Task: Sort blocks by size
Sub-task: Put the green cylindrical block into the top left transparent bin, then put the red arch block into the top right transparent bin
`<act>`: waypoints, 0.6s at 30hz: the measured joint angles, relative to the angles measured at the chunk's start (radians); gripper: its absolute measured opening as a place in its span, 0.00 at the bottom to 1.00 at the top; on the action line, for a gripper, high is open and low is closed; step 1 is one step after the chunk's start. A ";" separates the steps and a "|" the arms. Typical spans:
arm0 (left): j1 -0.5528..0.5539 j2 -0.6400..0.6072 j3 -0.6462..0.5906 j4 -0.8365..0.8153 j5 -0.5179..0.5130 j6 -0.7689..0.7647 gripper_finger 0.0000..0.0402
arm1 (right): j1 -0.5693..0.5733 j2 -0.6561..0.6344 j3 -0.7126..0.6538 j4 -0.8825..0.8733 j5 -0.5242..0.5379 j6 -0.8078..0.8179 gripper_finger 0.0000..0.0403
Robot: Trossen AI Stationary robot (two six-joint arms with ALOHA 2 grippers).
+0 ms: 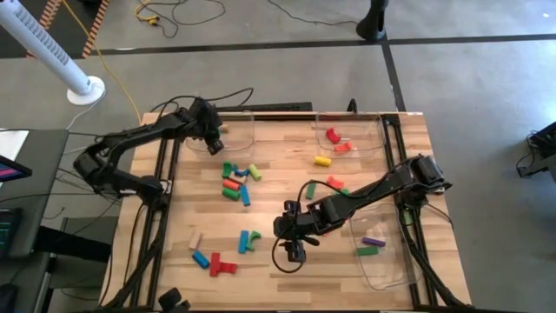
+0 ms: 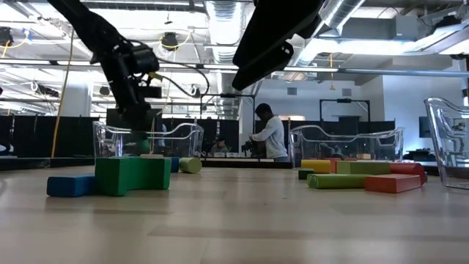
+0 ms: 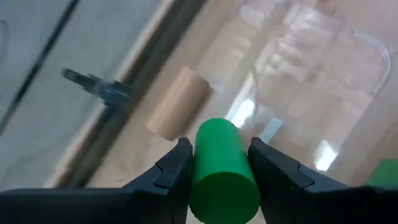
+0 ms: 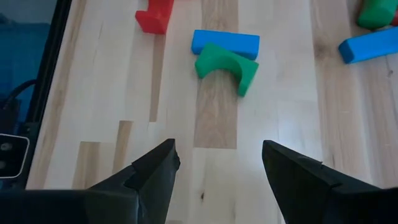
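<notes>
My left gripper [image 1: 215,139] hangs over the clear tray [image 1: 244,123] at the table's far left, shut on a green cylinder [image 3: 222,163]. A tan cylinder [image 3: 178,103] lies on its side in that tray below. My right gripper [image 1: 294,252] stands open above bare wood near the table's front middle, nothing between its fingers [image 4: 217,163]. Beyond it lie a green arch block [image 4: 227,63], a blue bar [image 4: 225,42] and a red block [image 4: 155,15]. Several more coloured blocks [image 1: 236,180] lie in a cluster at the middle left. My left gripper pinches the green cylinder by its curved sides [image 3: 200,159] between the two fingers. The cylinder lies along the fingers and juts out past their tips. The fingers slant downward toward the far-left tray, and the cylinder hangs clear above the tray's floor.
A second clear tray [image 1: 375,130] at the far right holds red blocks, and a yellow cylinder [image 1: 322,160] lies in front of it. A third tray [image 1: 388,271] at the near right holds a purple and a green bar. Blocks [image 1: 213,261] also lie at the near left.
</notes>
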 joint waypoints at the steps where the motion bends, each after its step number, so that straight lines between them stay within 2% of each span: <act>1: 0.003 0.012 0.000 0.000 0.006 -0.001 0.36 | 0.003 0.000 0.000 0.000 0.000 0.000 0.66; 9: 0.004 0.030 0.000 -0.002 0.009 -0.014 0.38 | 0.003 0.000 0.000 0.000 0.000 0.000 0.66; 18: 0.004 -0.051 0.001 0.001 0.008 -0.022 0.47 | 0.002 0.000 0.000 0.000 0.000 0.000 0.66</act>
